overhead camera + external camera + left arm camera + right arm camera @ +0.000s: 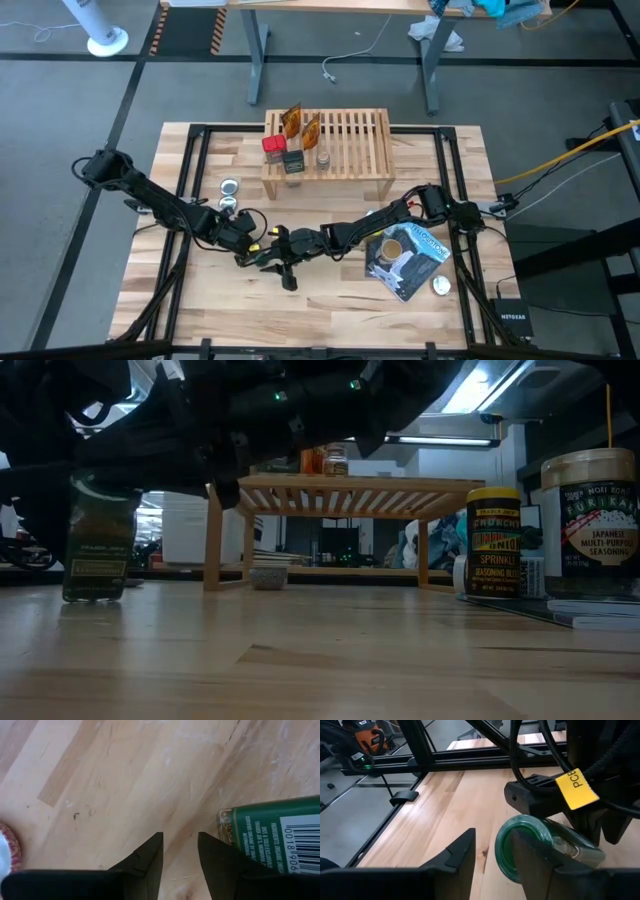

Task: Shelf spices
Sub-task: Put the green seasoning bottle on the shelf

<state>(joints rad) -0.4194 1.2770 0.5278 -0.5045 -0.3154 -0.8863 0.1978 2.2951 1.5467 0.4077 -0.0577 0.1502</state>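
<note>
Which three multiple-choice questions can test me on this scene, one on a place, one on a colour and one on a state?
1. Where on the shelf do the spices stand?
A. on its left part
B. on its right end
C. spread evenly over all of it

2. What colour is the label of the jar beside the left pincer?
A. red
B. green
C. white

3. How is the left pincer?
A. shut on the jar
B. shut on a packet
C. open, with nothing between its fingers

Answers:
1 A: the high view shows them grouped on the left, with the slats on the right bare.
2 B: the left wrist view shows a green label with a barcode.
3 C: only bare wood shows in the gap, and the jar lies outside one finger.
</note>
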